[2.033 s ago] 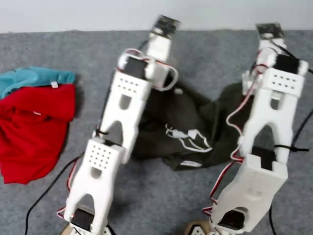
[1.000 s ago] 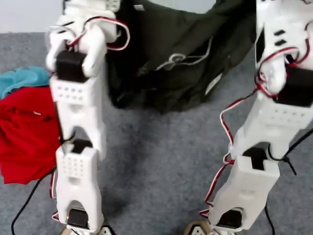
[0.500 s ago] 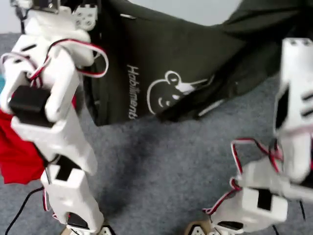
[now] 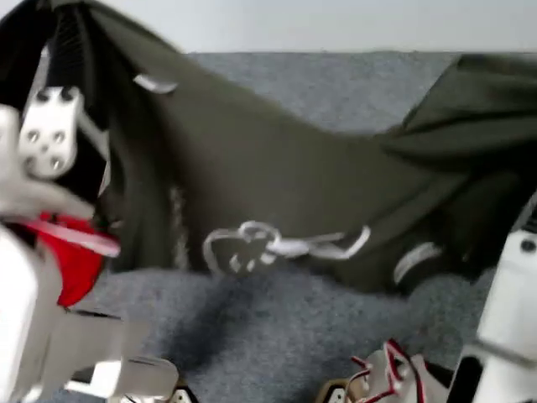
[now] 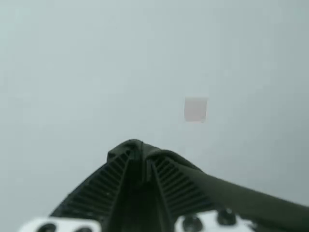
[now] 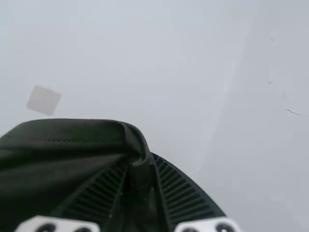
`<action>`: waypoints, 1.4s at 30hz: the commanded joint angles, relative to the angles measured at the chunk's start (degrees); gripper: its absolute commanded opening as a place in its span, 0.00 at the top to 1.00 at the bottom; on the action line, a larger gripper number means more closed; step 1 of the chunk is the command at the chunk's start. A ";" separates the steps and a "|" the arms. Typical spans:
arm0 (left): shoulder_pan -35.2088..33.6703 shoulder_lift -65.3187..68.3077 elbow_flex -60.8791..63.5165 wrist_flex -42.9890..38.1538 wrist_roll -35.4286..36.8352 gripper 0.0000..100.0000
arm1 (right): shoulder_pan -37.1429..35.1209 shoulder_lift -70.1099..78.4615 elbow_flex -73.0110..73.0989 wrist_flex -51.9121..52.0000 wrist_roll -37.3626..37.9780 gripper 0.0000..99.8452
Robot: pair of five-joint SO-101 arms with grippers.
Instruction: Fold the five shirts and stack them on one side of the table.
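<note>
The left hand (image 5: 141, 153) is clenched on the dark shirt (image 5: 241, 199). In its own wrist view the ribbed fingers (image 5: 104, 186) meet at their tips with a fold of the dark cloth pinched between them, and the cloth runs off from the tips in a taut band. Behind it stands a pale wall (image 5: 96, 63) bearing a square patch (image 5: 195, 108).

In the high view, a white arm segment (image 4: 29, 327) stands at the left edge with a screwed bracket (image 4: 49, 130) above it. Just beside it a piece of the red shirt (image 4: 74, 267) lies on the grey desk (image 4: 277, 336), partly hidden by that arm and by the dark cloth hanging in front of it.

The dark shirt is spread wide across the view from the upper left to the upper right, sagging in the middle above the desk. A small white label (image 4: 155, 82) sits near its upper left part. A white print (image 4: 268, 243) shows low in the middle, and a second white tag (image 4: 415, 260) lies farther right near the lower edge. Whether that lower edge touches the desk I cannot tell.

Toward the right the cloth bunches into heavy folds (image 4: 478, 109). Another white arm segment (image 4: 512, 319) stands at the right edge, with red and white wires (image 4: 390, 369) near its base.

The right hand (image 6: 140, 164) is likewise clenched on the dark shirt. A stitched hem drapes over one finger and is gripped at the tips, before the same pale wall.
</note>
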 commanded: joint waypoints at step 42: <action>-0.62 18.81 91.47 -74.46 -0.35 0.99 | -7.34 24.66 75.16 -55.60 -0.62 0.99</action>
